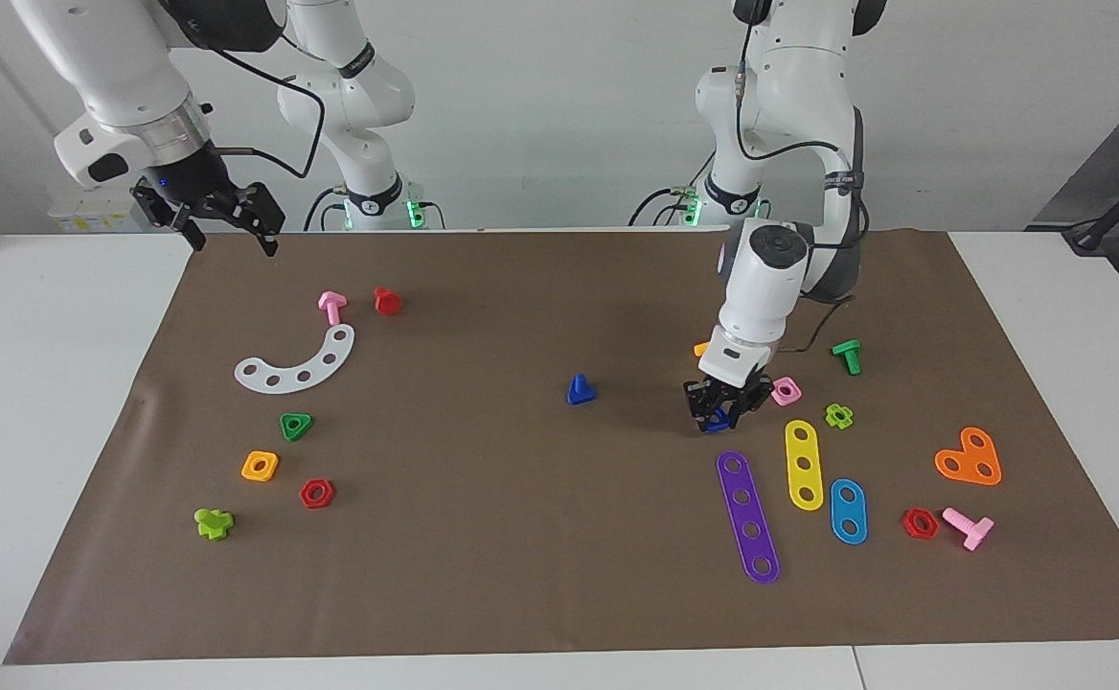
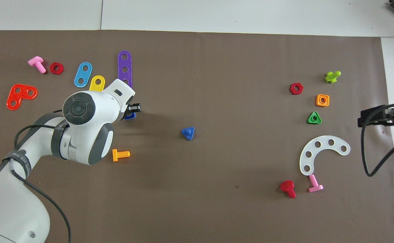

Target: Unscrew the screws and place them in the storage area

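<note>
A dark-blue screw [image 1: 580, 390] with a triangular head stands alone on the brown mat near its middle; it also shows in the overhead view [image 2: 188, 133]. My left gripper [image 1: 724, 407] is down at the mat over a small blue piece [image 1: 716, 420], next to the purple strip [image 1: 748, 516]; the arm hides most of that piece from above [image 2: 130, 115]. My right gripper [image 1: 226, 225] is open and empty, raised over the mat's edge at the right arm's end, waiting. The storage area [image 1: 253, 417] is bare mat among the white curved strip [image 1: 296, 364], green triangular nut [image 1: 296, 425] and orange square nut [image 1: 260, 466].
Yellow [image 1: 804, 464] and blue [image 1: 848, 511] strips, a pink nut [image 1: 787, 390], a green bolt [image 1: 847, 356], an orange bolt [image 2: 120, 155] and an orange plate [image 1: 970, 458] crowd the left gripper. Pink [image 1: 331, 307] and red [image 1: 387, 301] bolts lie by the white strip.
</note>
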Robot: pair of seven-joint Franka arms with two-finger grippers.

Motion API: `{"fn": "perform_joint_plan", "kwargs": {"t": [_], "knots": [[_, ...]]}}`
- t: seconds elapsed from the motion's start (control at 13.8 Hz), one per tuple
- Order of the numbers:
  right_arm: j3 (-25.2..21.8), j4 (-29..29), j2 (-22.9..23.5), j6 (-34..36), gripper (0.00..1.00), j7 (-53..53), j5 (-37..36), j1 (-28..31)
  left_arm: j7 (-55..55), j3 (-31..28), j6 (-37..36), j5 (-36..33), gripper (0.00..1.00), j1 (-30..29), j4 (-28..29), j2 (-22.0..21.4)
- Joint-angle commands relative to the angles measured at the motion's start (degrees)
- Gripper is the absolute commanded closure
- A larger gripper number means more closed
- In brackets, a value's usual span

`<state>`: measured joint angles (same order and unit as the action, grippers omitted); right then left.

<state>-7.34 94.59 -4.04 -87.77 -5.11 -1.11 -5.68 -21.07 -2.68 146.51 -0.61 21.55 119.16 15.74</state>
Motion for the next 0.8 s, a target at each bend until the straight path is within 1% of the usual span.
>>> {"fn": "perform_joint_plan", "kwargs": {"t": [0.0,0.07,0.15,0.22,0.29,0.36,0.44,0.51,0.58,0.73], "knots": [[0.0,1.9,-1.5,-0.9,0.0,-0.4,1.5,-0.1,4.0,0.6,1.1,-0.8,0.76,-2.1,3.7,-2.5],[0.0,2.2,-1.6,-2.8,0.0,0.0,2.2,-0.1,5.2,0.6,1.1,-0.8,0.75,-2.6,4.4,-2.7],[0.0,2.3,-1.5,-4.8,0.0,0.8,2.4,-0.6,5.7,0.6,1.1,-0.8,0.65,-2.6,4.9,-2.8],[0.0,2.0,-1.2,-4.9,0.0,0.6,2.3,-2.3,5.7,0.6,1.1,-0.8,0.49,-2.6,4.9,-2.8],[0.0,1.9,-1.1,-4.7,0.0,0.2,2.3,-4.3,5.8,0.6,1.0,-0.8,0.21,-2.6,4.9,-2.8],[0.0,1.8,-0.7,-4.7,0.0,-1.5,2.3,-6.8,5.8,0.6,1.0,-0.8,0.04,-2.6,4.8,-2.8],[0.0,1.7,0.0,-4.9,0.0,-4.0,2.2,-8.2,5.8,0.5,0.5,-0.8,0.0,-2.6,4.2,-2.8],[0.0,1.6,0.7,-5.7,0.0,-6.2,2.2,-9.9,5.7,0.5,0.4,-0.8,0.0,-2.6,3.6,-3.2],[0.0,1.5,1.5,-7.7,0.0,-7.9,2.3,-12.3,5.6,0.5,-0.3,-0.8,0.0,-2.7,2.8,-4.4],[0.0,1.5,3.1,-10.0,0.0,-12.3,2.4,-15.7,5.6,0.4,-4.0,-0.8,0.0,-2.7,0.6,-6.7]]}}
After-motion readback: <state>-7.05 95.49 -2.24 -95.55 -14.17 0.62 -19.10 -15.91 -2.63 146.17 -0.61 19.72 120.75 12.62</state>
